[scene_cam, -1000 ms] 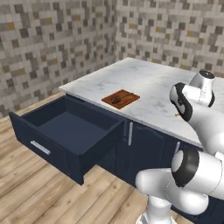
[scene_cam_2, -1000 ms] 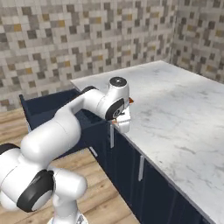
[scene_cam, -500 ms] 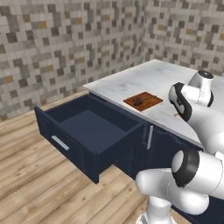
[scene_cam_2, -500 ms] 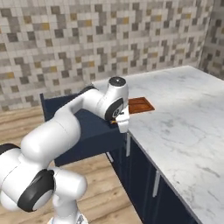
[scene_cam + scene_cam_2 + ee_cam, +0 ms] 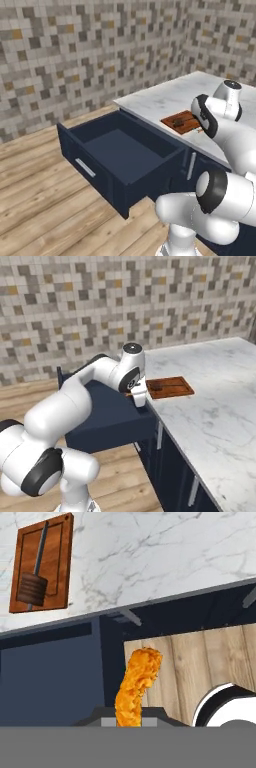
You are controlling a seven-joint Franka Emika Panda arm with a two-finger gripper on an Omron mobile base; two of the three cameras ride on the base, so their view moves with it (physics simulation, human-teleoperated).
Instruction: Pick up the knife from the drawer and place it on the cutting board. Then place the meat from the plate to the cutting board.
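Claw (image 5: 129, 724) grips meat (image 5: 137, 684); knife (image 5: 34, 574) lies on cutting board (image 5: 62, 567)

A mosaic wall (image 5: 75, 55) of grey, beige and ochre tiles rises beyond the gripper. White marble counter (image 5: 220, 401) spreads beside it over navy cabinet fronts (image 5: 172, 476), with pale wood plank floor (image 5: 45, 210) below.
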